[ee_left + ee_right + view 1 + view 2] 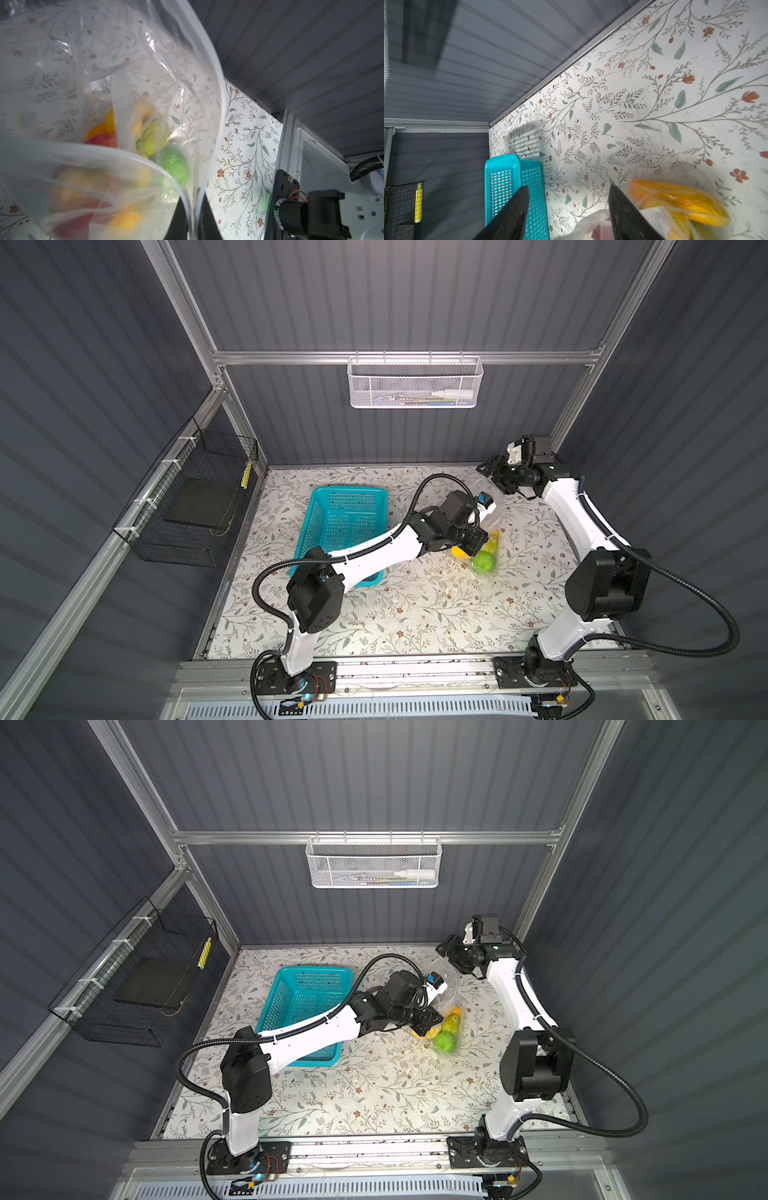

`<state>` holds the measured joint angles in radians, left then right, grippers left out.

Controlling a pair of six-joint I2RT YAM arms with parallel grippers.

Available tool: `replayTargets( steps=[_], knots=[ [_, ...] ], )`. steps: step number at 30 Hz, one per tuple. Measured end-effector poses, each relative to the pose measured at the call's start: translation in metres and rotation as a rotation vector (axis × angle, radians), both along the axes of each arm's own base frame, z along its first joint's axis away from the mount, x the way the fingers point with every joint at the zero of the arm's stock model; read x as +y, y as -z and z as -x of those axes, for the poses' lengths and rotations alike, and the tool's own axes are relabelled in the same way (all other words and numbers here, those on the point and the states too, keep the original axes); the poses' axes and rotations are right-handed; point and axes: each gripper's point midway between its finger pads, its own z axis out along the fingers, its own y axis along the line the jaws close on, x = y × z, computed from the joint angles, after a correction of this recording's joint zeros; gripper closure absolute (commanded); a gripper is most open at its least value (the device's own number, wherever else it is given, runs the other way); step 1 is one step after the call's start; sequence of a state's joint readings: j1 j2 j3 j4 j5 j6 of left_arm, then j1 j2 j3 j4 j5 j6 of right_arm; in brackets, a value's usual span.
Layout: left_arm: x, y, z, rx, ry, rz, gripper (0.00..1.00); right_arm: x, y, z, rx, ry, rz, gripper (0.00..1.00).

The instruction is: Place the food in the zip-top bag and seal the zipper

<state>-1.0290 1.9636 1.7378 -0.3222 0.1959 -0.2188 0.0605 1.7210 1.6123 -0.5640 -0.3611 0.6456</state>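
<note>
The food (484, 561) sits in the bag (62, 72) just right of the seemingly empty basket (347, 490), so only the gaping zipper (219, 108) remains, its edge pinched tight by the left gripper (192, 220), the right gripper (566, 199) part-open, apparently gripping nothing.

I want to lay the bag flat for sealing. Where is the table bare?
Bare: the wide front stretch of floral table, between the arm bases. Crowded: beside the teal perforated plastic basket, where the left arm holds the clear crinkly plastic bag.
</note>
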Motion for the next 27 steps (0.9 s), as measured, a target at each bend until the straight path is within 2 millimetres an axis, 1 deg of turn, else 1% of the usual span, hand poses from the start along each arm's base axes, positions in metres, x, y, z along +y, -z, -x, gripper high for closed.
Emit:
replayTargets(
  steps=[1,3,4,5,9,11,14,17,21,24,27],
  knots=[
    [0.0,0.0,-0.001,-0.004,-0.003,-0.003,1.0,0.001,0.003,0.001,0.011,0.0,0.005,0.67],
    [0.001,0.0,-0.003,-0.011,-0.011,-0.006,1.0,0.001,0.006,0.003,0.02,0.003,0.024,0.86],
    [0.001,0.0,-0.003,-0.016,-0.014,-0.008,1.0,-0.001,0.007,0.003,0.022,0.012,0.03,0.94],
    [0.002,0.0,-0.004,-0.02,-0.018,-0.01,1.0,-0.003,0.007,0.004,0.021,0.017,0.039,0.99],
    [0.01,0.0,-0.007,-0.046,-0.041,-0.035,1.0,-0.012,0.0,0.007,0.008,0.049,0.062,1.0],
    [0.017,-0.002,-0.01,-0.073,-0.057,-0.054,1.0,-0.016,-0.008,0.01,-0.009,0.061,0.068,1.0],
    [0.03,-0.012,-0.014,-0.136,-0.082,-0.085,1.0,-0.023,-0.026,0.017,-0.05,0.08,0.072,1.0],
    [0.049,-0.032,-0.025,-0.218,-0.117,-0.109,1.0,-0.029,-0.049,0.025,-0.101,0.099,0.068,1.0],
    [0.077,-0.066,-0.037,-0.321,-0.145,-0.123,1.0,-0.037,-0.08,0.038,-0.178,0.127,0.047,1.0],
    [0.098,-0.091,-0.052,-0.393,-0.173,-0.136,1.0,-0.041,-0.099,0.051,-0.235,0.154,0.013,1.0],
    [0.111,-0.113,-0.065,-0.464,-0.2,-0.15,1.0,-0.041,-0.113,0.069,-0.293,0.172,-0.032,1.0]
  ],
)
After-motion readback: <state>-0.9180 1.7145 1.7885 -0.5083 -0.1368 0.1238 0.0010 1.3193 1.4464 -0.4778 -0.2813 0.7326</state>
